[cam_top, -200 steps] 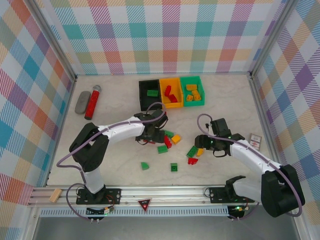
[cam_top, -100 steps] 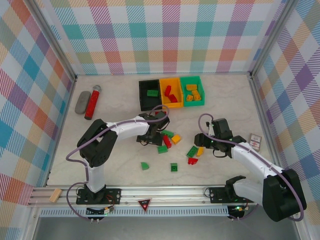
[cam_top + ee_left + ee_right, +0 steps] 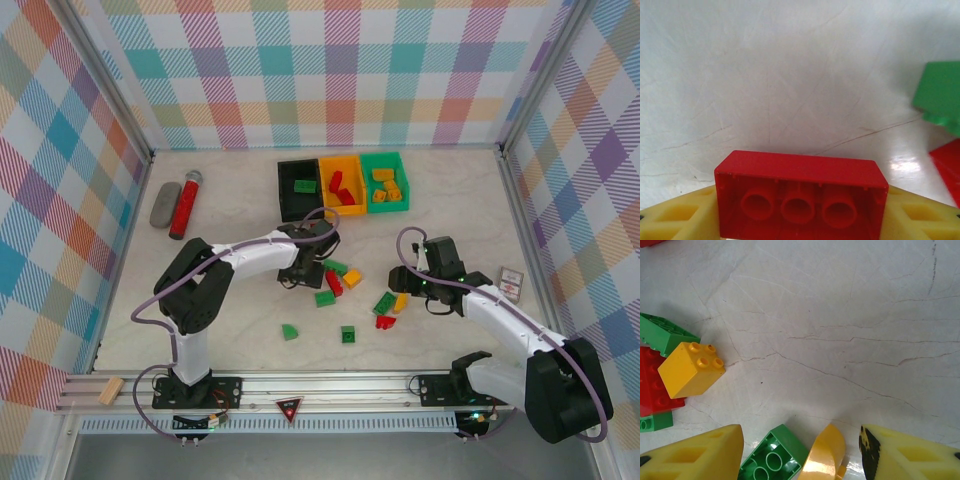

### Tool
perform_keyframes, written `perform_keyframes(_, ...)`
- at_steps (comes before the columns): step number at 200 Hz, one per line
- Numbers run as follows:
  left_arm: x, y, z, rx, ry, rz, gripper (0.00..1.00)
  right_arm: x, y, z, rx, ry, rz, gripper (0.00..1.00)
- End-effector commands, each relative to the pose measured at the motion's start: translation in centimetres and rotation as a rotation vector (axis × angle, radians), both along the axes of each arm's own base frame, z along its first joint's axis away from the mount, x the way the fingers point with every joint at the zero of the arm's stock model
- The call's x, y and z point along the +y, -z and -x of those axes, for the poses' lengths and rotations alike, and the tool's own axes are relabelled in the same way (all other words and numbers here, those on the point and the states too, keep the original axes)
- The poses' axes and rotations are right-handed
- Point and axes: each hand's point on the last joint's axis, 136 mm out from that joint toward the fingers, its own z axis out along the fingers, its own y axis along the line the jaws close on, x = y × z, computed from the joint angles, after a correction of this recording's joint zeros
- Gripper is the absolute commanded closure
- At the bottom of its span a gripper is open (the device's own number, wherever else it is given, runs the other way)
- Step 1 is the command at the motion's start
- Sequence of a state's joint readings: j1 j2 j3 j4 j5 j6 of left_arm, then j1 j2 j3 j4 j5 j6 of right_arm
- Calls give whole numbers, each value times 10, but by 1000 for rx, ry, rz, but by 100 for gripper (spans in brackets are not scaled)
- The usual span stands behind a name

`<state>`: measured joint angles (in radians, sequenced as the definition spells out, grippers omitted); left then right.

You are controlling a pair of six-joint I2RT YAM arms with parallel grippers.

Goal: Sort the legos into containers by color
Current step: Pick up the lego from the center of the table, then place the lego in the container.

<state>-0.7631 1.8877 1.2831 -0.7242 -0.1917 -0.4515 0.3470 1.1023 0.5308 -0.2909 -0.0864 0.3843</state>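
The left gripper (image 3: pixel 802 216) is pinching a glossy red brick (image 3: pixel 801 172), its hollow tubes facing the camera, over the pale, scratched surface (image 3: pixel 790 75) that is lying open across the upper frame. The right gripper (image 3: pixel 801 452) is straddling a hollow-sided green brick (image 3: pixel 771 456) and a curved orange piece (image 3: pixel 826 455); whether it is squeezing them cannot be told. In the top view, loose legos (image 3: pixel 325 298) are lying mid-frame, while the black container (image 3: pixel 295 206), orange container (image 3: pixel 352 208) and green container (image 3: pixel 384 157) are sitting side by side above them, near the plaid back wall (image 3: pixel 340 70).
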Motion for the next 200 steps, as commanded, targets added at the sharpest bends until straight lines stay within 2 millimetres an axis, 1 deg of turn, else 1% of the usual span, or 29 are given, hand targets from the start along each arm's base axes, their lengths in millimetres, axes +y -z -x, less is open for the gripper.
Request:
perform_keyframes(1, -16, -52, -19, -90, 13, 88, 38, 0, 2, 0, 2, 8, -7, 37)
perform_keyframes(19, -28, -75, -36, -140, 31, 117, 38, 0, 3, 0, 3, 8, -7, 37)
perform_keyframes(23, -32, -81, -41, -154, 32, 127, 38, 0, 3, 0, 4, 9, -6, 37)
perform_keyframes(36, -40, -91, -57, -176, 37, 141, 38, 0, 3, -1, 2, 8, -5, 37)
perform_keyframes(47, -48, -102, -74, -204, 33, 163, 38, 0, 4, 0, 6, 9, -4, 37)
perform_keyframes(61, -58, -107, -96, -232, 38, 186, 38, 0, 3, -1, 5, 8, -6, 37)
perform_keyframes(78, -63, -113, -127, -269, 31, 189, 38, 0, 3, 0, 5, 7, -7, 37)
perform_keyframes(99, -72, -114, -162, -294, 17, 207, 38, 1, 3, 0, 4, 5, -10, 37)
perform_keyframes(105, -75, -116, -171, -306, 16, 219, 37, 1, 3, -1, 2, 5, -10, 37)
perform_keyframes(114, -80, -116, -184, -313, 21, 238, 36, 1, 3, 0, 4, 4, -10, 37)
perform_keyframes(117, -81, -113, -188, -311, 23, 239, 36, 1, 2, -1, 4, 5, -11, 37)
perform_keyframes(121, -84, -116, -193, -323, 26, 248, 36, 1, 3, 0, 4, 5, -10, 37)
perform_keyframes(128, -86, -113, -201, -330, 24, 247, 36, 0, 2, -1, 3, 6, -9, 37)
perform_keyframes(133, -88, -116, -207, -342, 25, 255, 36, 0, 3, 0, 4, 7, -7, 37)
perform_keyframes(140, -90, -116, -213, -352, 27, 260, 34, 0, 3, 0, 2, 8, -7, 37)
perform_keyframes(147, -90, -119, -220, -371, 23, 262, 30, 0, 2, -1, 0, 9, -8, 36)
perform_keyframes(160, -85, -121, -226, -391, -7, 250, 17, 0, 2, -1, 1, 9, -6, 36)
perform_keyframes(167, -83, -124, -226, -393, -18, 252, 13, 0, 2, -1, 0, 9, -6, 36)
perform_keyframes(171, -83, -126, -225, -394, -18, 255, 7, 0, 2, 0, 1, 9, -6, 36)
perform_keyframes(174, -83, -127, -224, -392, -17, 257, 5, 0, 3, 0, 2, 9, -6, 36)
perform_keyframes(183, -81, -130, -219, -385, -17, 264, 2, 0, 3, -1, 1, 9, -6, 36)
perform_keyframes(192, -80, -135, -214, -392, -14, 278, 1, -1, 3, -1, 2, 11, -5, 36)
perform_keyframes(200, -78, -135, -208, -396, -5, 286, 2, 0, 3, -1, 4, 10, -4, 36)
